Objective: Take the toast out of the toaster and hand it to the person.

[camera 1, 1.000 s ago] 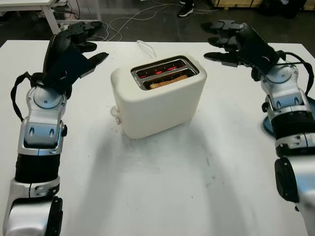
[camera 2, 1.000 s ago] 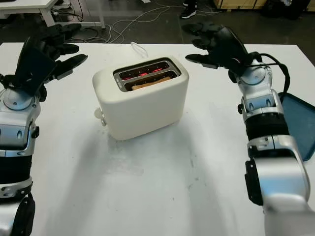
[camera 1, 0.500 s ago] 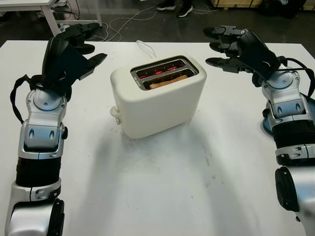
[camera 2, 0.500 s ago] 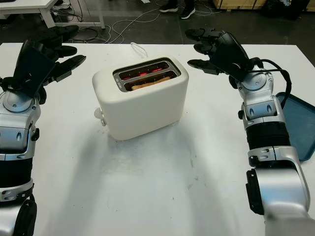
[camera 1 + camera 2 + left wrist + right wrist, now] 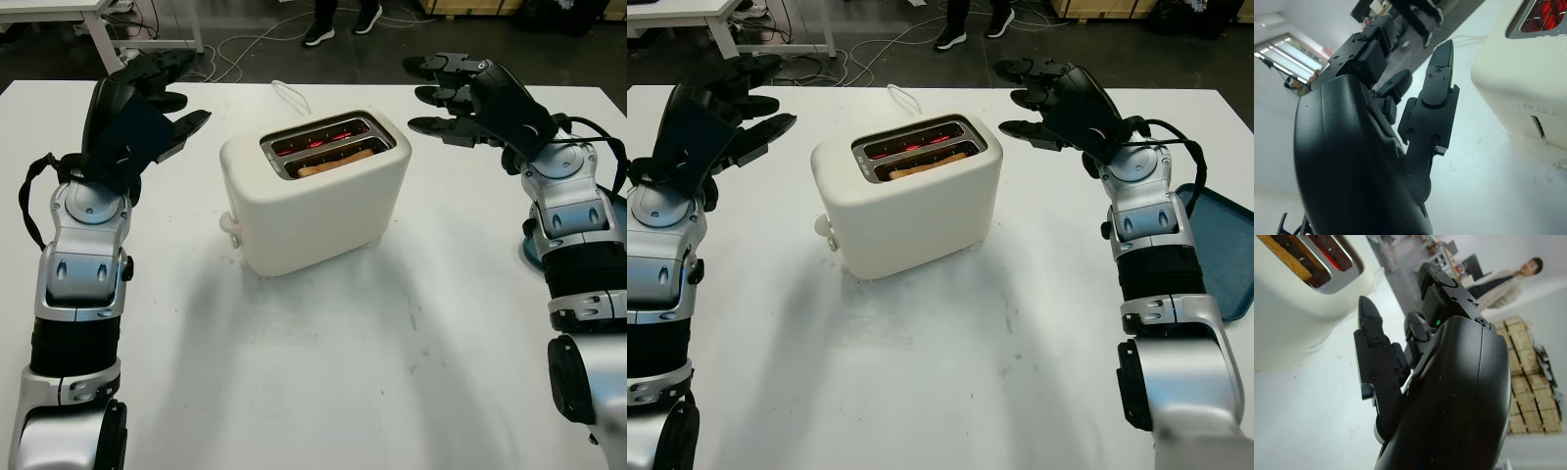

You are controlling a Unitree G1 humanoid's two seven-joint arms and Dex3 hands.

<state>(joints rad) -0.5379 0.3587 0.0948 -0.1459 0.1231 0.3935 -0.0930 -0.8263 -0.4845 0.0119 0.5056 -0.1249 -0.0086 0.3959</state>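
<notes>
Cream toaster [image 5: 315, 191] at centre of white table [image 5: 323, 372], a little above mid-frame, turned at a slant, slots running from lower left to upper right

Toast [image 5: 335, 162] down in the nearer slot, only its brown top edge level with the metal rim; farther slot glowing red

Long axis of the slice along the slot, so lower left to upper right across the frame

Right hand [image 5: 470, 93] at upper right, raised above the table, open and holding nothing, fingertips aimed toward the frame's left at the toaster's upper right corner; toast down and to the left of it

Left hand [image 5: 137, 108] at upper left, raised, also open and empty, fingers aimed toward the toaster's upper left side; toast to the right and slightly below

Both well apart from the toaster, neither touching it; right hand probably the nearer to the slot end, by a little

Little of the slice standing proud to pinch, hence a likely need to reach down from above along the slot, fingers across the thin faces; glowing elements just beside a risk to touch

White cord [image 5: 290, 95] trailing off behind the toaster toward the table's far edge

Small knob [image 5: 230, 227] on the toaster's lower left end

Blue tray [image 5: 1225, 250] at right edge beside the right forearm

Person's feet [image 5: 341, 20] on the dark floor beyond the table, top centre; most likely the same person standing in the right wrist view [image 5: 1508, 284]

Loose cables [image 5: 235, 49] on the floor at upper left

Nothing between either hand and the toaster top
</notes>
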